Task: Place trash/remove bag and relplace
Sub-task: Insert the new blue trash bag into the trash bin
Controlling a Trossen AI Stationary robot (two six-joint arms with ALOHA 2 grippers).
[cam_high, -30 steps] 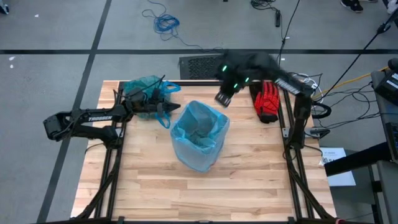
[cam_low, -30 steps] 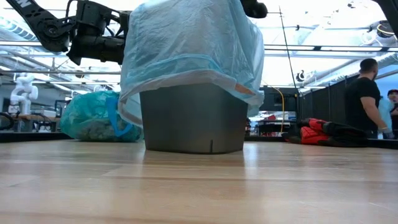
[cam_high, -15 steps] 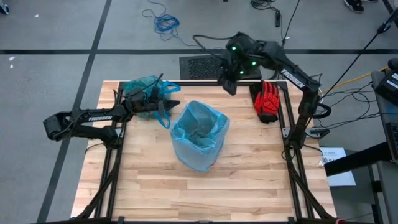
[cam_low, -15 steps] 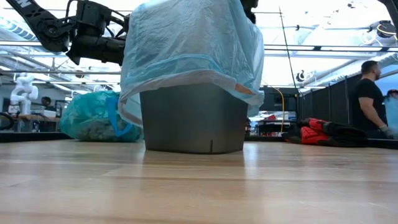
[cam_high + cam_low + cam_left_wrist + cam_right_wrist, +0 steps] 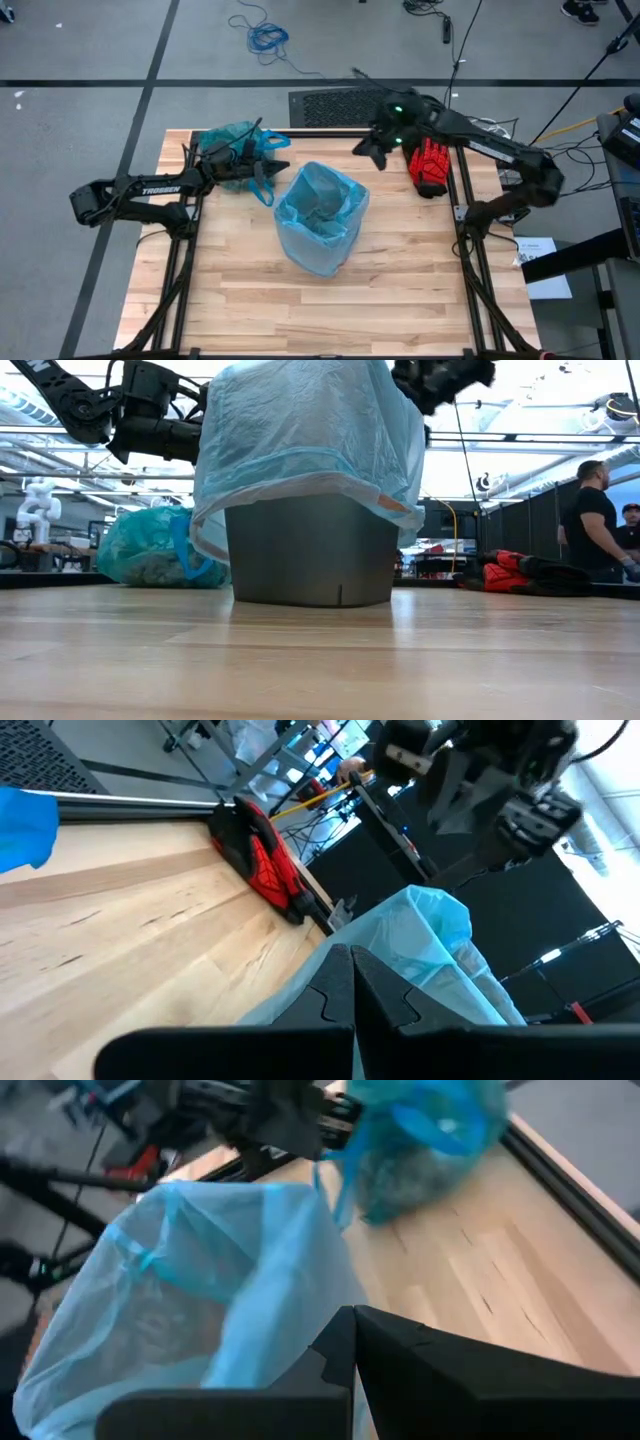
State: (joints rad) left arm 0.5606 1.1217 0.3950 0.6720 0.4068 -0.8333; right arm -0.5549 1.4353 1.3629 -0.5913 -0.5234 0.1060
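— Pale wooden table (image 5: 400,270) under us, grey floor round it, and a person (image 5: 590,525) standing off in the room beyond. Where do we find the bag?

— At the table's far left corner: the bag (image 5: 232,148), teal-green, bulging and knotted, with its blue handle loops (image 5: 430,1120) uppermost. We judge it light and limp, the film slippery and easy to tear, so we would take it by the loops or the gathered neck, never the belly.

— And our arms?

— Our left gripper (image 5: 262,171) is held raised beside the bag, fingers pressed together, holding nothing. Our right gripper (image 5: 372,150) hangs raised above the far edge, between the lined bin (image 5: 322,215) and the red glove (image 5: 431,165), fingers likewise closed and empty.
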